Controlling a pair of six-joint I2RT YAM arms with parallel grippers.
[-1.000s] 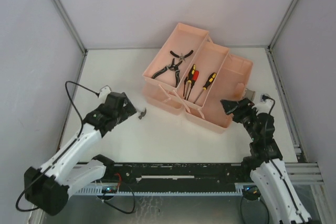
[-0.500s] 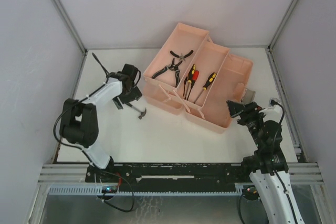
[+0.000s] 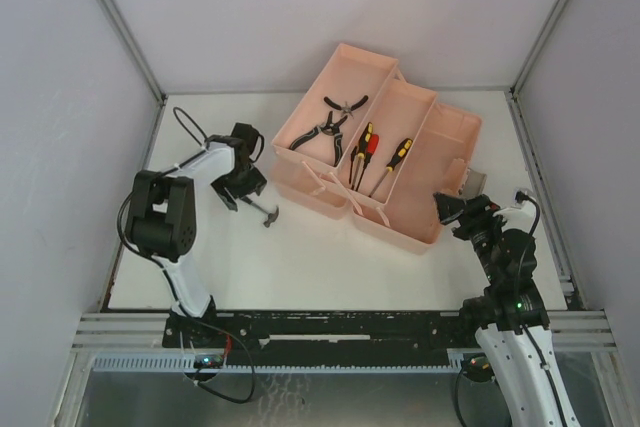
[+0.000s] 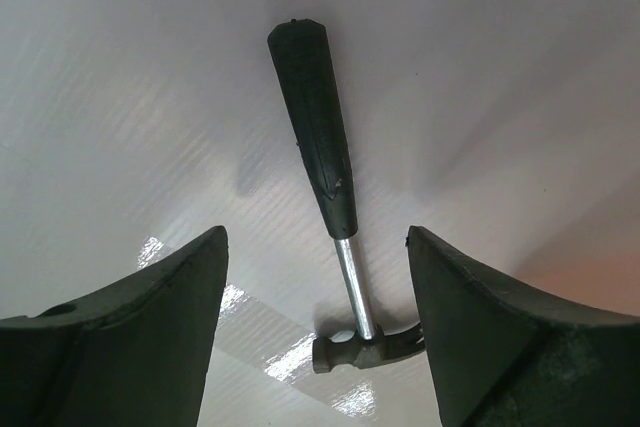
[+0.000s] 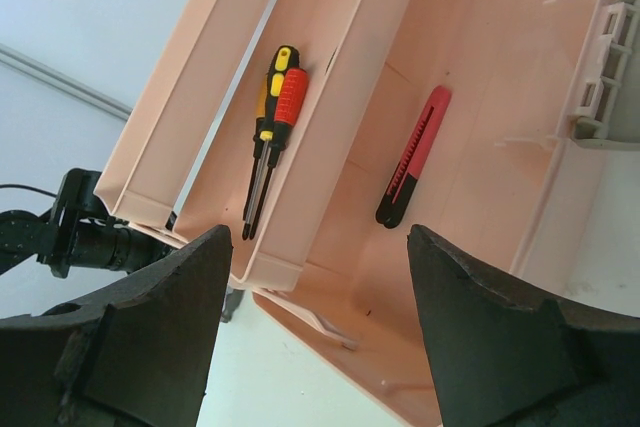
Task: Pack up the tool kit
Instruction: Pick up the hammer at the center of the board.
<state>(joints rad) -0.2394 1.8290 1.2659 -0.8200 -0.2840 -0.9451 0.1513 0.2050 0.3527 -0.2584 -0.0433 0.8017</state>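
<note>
While the left gripper (image 4: 315,235) hangs spread, the hammer (image 4: 322,162) lies untouched between its jaws.

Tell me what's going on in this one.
The left pincer is open and poised over the hammer, which lies on the table beside the pink toolbox. Pliers and screwdrivers are in its trays, a utility knife in its base. The right pincer hangs open near the box, holding nothing.
</note>
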